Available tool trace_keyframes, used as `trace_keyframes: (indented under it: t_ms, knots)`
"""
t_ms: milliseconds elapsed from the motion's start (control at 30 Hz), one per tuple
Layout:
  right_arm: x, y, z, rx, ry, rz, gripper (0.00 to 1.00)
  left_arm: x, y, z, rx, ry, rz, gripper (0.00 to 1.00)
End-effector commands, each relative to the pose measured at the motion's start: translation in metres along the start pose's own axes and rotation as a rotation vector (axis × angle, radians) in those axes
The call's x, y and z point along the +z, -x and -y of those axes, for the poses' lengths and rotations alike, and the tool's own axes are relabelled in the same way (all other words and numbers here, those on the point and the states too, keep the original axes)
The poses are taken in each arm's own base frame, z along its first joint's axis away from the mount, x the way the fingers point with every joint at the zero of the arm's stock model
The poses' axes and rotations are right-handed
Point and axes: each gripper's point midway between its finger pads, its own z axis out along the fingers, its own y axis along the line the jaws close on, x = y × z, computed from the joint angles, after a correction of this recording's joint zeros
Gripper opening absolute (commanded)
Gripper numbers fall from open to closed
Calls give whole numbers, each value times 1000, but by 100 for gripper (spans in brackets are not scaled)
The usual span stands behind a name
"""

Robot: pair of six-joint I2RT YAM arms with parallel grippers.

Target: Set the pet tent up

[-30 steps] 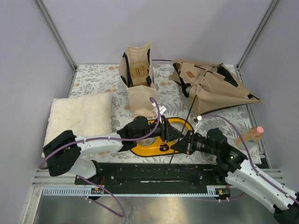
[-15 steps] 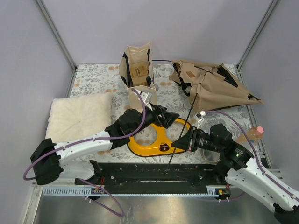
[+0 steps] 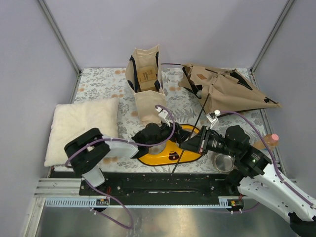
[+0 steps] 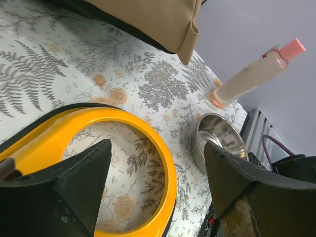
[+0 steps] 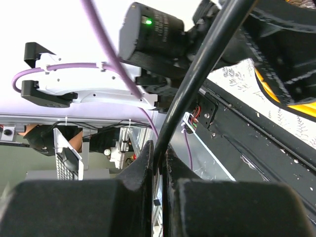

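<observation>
The pet tent (image 3: 227, 91) lies collapsed at the back right as a heap of tan canvas with a brown label patch. One thin black pole (image 3: 197, 121) slants from it down to the front rail. My right gripper (image 3: 191, 144) is shut on that pole, which runs up from between the jaws in the right wrist view (image 5: 197, 74). My left gripper (image 3: 170, 133) is open and empty, low over a yellow ring (image 3: 170, 155). In the left wrist view the ring (image 4: 163, 163) lies between the spread fingers and tan canvas (image 4: 148, 19) fills the top.
A beige tote bag (image 3: 145, 74) stands at the back centre. A cream pillow (image 3: 84, 128) lies at the left. A steel bowl (image 3: 222, 162) and a pink-capped bottle (image 3: 264, 143) are at the front right, both also in the left wrist view: bowl (image 4: 222, 140), bottle (image 4: 254, 69).
My left arm swung out, then folded back with its gripper low over the yellow ring. My right gripper rose with the pole. The tent canvas shifted a little.
</observation>
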Motion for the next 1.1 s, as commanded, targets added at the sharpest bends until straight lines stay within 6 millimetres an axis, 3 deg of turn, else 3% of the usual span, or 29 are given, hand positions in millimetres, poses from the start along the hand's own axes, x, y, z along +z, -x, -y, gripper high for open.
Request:
trace_keyframes:
  t_ms: [0, 200, 467, 700, 900, 1067]
  knots:
    - [-7, 22, -49, -76, 145, 82, 0, 16, 52, 54, -34, -254, 235, 78]
    - [-6, 28, -58, -52, 167, 102, 0, 48, 49, 55, -25, -243, 302, 78]
    - [-4, 33, -62, -7, 188, 128, 0, 86, 44, 37, -46, -156, 352, 77]
    - [-3, 33, -64, -2, 192, 115, 0, 110, 43, 41, -64, -168, 350, 75]
    - [-4, 32, -64, 1, 200, 118, 0, 133, 36, 33, -58, -114, 302, 61]
    - [-8, 33, -65, -4, 206, 134, 0, 142, 24, 21, -46, -61, 267, 61]
